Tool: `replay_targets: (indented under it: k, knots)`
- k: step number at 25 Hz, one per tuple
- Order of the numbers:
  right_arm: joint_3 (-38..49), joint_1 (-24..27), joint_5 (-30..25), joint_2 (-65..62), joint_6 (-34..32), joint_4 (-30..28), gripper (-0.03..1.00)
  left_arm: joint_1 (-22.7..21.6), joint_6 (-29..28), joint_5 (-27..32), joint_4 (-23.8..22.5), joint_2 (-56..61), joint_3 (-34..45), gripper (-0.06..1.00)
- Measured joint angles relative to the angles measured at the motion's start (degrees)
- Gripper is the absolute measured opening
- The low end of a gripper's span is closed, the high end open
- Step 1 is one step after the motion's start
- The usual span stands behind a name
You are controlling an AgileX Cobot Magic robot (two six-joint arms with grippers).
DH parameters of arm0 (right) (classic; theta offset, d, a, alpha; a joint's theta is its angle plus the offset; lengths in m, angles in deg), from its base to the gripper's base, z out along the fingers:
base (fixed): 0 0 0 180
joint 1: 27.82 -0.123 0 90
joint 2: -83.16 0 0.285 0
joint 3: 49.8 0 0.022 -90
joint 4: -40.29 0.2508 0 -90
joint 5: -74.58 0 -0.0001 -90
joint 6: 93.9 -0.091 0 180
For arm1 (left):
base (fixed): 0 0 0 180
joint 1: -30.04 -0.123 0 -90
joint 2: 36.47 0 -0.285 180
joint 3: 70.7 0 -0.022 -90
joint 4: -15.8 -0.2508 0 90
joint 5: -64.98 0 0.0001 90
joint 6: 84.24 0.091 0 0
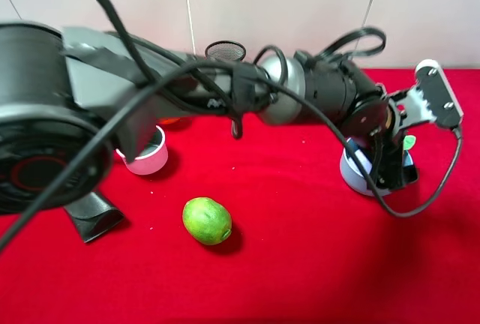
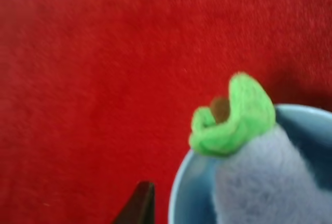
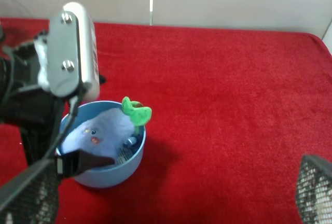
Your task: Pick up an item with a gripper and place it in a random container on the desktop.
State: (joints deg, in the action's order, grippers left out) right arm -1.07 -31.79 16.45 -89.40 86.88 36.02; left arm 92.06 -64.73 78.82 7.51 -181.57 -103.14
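White-rimmed pink pan (image 1: 144,151) far left, w/ green lime (image 1: 207,220) on red cloth (image 1: 300,249) nearer centre. My left black-jawed pincer (image 1: 386,163) hangs released over round light-blue plastic bowl (image 3: 106,175) on right; fuzzy pale-blue plush w/ green bow (image 3: 104,128) lies inside it. Right pincer: open, can't tell how far; empty.

Left arm (image 1: 300,99) stretched across the middle of the red cloth (image 1: 300,264), blocking passage there. Bowl (image 3: 122,169) filled by plush toy (image 3: 104,128), left gripper (image 1: 390,163) directly over it. Lime (image 1: 207,220) sat alone; open cloth lay in front of it and beside the bowl.
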Motion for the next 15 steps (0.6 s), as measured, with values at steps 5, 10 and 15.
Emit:
replay_targets:
  k: [5,10,15]
  knots:
    - [0.0,0.0,0.0,0.0,0.0,0.0,0.69,0.0,-0.1,2.8,-0.7,2.4,0.0,0.99]
    - [0.0,0.0,0.0,0.0,0.0,0.0,0.69,0.0,-0.6,7.2,-0.8,6.3,0.0,0.99]
    - [0.0,0.0,0.0,0.0,0.0,0.0,0.69,0.0,-3.6,13.1,-0.8,10.7,0.0,0.99]
